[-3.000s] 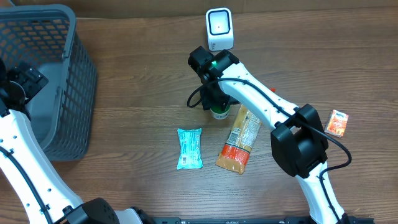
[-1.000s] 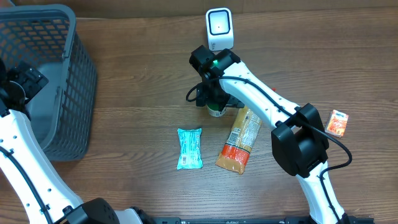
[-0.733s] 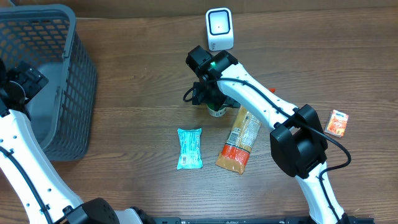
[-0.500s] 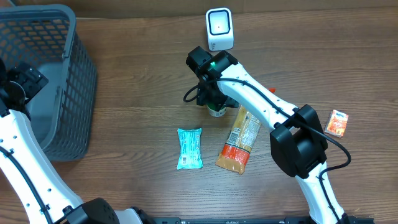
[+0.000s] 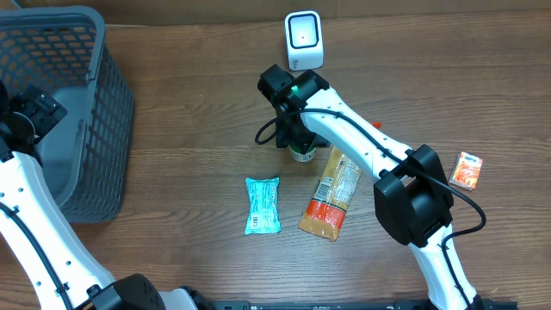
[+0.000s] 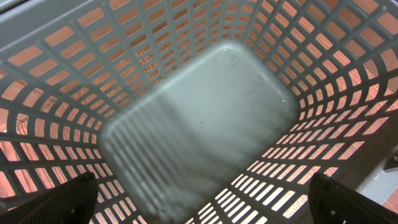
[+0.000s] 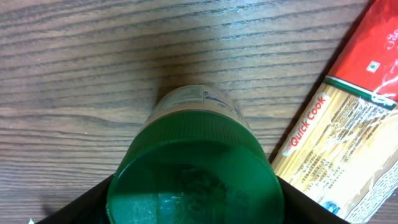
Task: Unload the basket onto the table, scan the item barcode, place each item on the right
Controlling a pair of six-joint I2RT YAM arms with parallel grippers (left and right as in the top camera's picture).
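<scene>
The right gripper [image 7: 194,208] stands over the green-capped bottle [image 7: 189,124], its dark fingers [image 7: 74,208] pressed against opposite sides of the cap, so it is clamped on the bottle. In the wrist view the cap fills the lower middle of the picture and the bottle stands upright on the wooden table [image 5: 189,103]. From overhead only a sliver of the bottle shows under the wrist, near the middle of the table. The white scanner [image 5: 303,39] stands near it toward the far edge, apart from it, with bare wood between them. Just beside the bottle on the near side lies a long pasta packet [image 7: 336,149] marked "Quick Cook"; whether they touch cannot be told. A teal packet [image 5: 263,205] lies farther toward the near edge, and a small orange packet [image 5: 467,170] lies well apart by the right arm's base. The left gripper [image 6: 205,199] hangs over the grey basket [image 6: 186,37], its fingers spread wide and holding nothing.
</scene>
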